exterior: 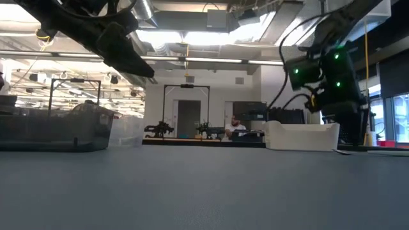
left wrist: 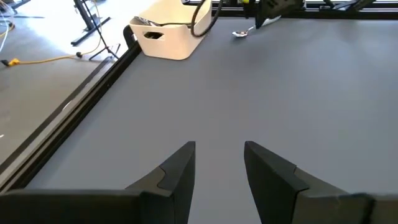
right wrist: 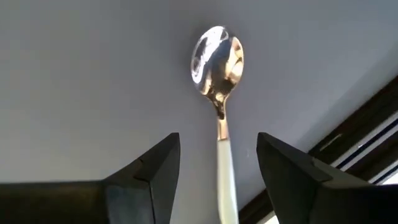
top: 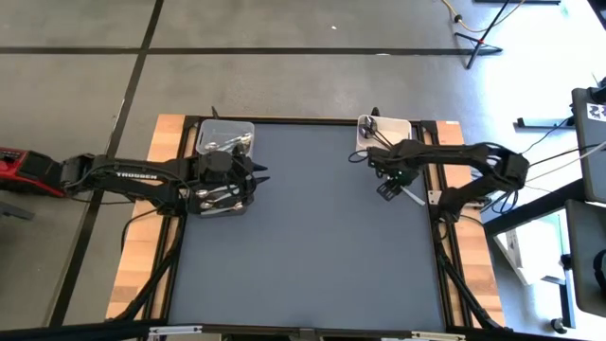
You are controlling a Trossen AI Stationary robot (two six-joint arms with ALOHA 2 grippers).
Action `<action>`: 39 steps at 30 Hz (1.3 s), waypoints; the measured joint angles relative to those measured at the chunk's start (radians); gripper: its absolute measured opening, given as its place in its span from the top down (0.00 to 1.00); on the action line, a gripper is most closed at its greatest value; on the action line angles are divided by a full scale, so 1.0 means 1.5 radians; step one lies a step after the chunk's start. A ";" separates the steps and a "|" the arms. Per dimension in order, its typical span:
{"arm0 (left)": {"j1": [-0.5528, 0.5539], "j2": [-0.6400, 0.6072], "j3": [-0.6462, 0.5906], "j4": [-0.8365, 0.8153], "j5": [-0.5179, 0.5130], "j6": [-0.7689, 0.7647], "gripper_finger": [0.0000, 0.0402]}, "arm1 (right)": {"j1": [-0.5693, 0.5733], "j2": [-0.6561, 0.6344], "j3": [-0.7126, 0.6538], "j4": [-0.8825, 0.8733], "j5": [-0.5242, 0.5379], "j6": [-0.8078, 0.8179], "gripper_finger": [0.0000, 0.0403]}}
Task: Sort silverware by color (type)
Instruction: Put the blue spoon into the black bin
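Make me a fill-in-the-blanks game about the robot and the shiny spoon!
1. The shiny spoon with the white handle lies on the grey ____.
2. The right gripper has its fingers ____, one on each side of the handle.
3. The white plastic bin stands at the table's far ____ corner.
4. The left gripper holds ____.

Missing words: table; open; right; nothing

A grey concrete floor point(top: 284, 38) crossed by dark tape lines point(top: 137, 57) is seen. Bright ceiling lights point(exterior: 211, 38) and a distant dark doorway point(exterior: 186, 112) are shown.
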 joint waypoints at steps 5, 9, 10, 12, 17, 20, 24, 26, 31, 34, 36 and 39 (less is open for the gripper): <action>0.000 0.000 0.000 0.000 0.000 -0.001 0.67 | -0.038 0.060 0.000 0.003 -0.004 -0.031 0.52; 0.000 0.000 0.000 0.000 0.000 -0.001 0.67 | -0.057 0.105 0.000 0.011 -0.023 -0.064 0.62; 0.000 0.000 0.000 0.000 0.001 -0.001 0.67 | -0.061 0.112 0.001 0.013 -0.026 -0.073 0.66; 0.000 0.000 0.000 0.000 0.001 -0.001 0.67 | -0.064 0.121 0.002 0.016 -0.036 -0.090 0.74; 0.000 0.000 0.000 0.000 0.002 -0.003 0.67 | -0.063 0.123 0.002 0.017 -0.042 -0.118 0.94; 0.000 0.000 0.000 0.000 0.002 -0.003 0.67 | -0.063 0.123 0.001 0.019 -0.039 -0.119 0.98; -0.005 0.000 0.000 0.000 0.002 0.000 0.67 | -0.058 0.119 0.006 0.007 -0.039 -0.119 0.95; -0.010 0.000 0.000 0.006 0.002 0.000 0.67 | -0.047 0.108 0.004 0.000 -0.025 -0.123 0.97; -0.013 0.000 -0.004 0.058 0.003 0.005 0.67 | -0.001 0.055 0.004 0.005 -0.021 -0.131 0.98; -0.013 0.000 -0.031 0.117 0.005 0.006 0.67 | 0.034 0.011 0.004 0.027 -0.022 -0.121 0.98; -0.013 0.000 -0.050 0.154 0.005 0.007 0.67 | 0.058 -0.020 0.004 0.047 -0.023 -0.118 0.99; -0.013 0.000 -0.069 0.193 0.005 0.010 0.67 | 0.093 -0.065 0.005 0.094 -0.025 -0.116 0.99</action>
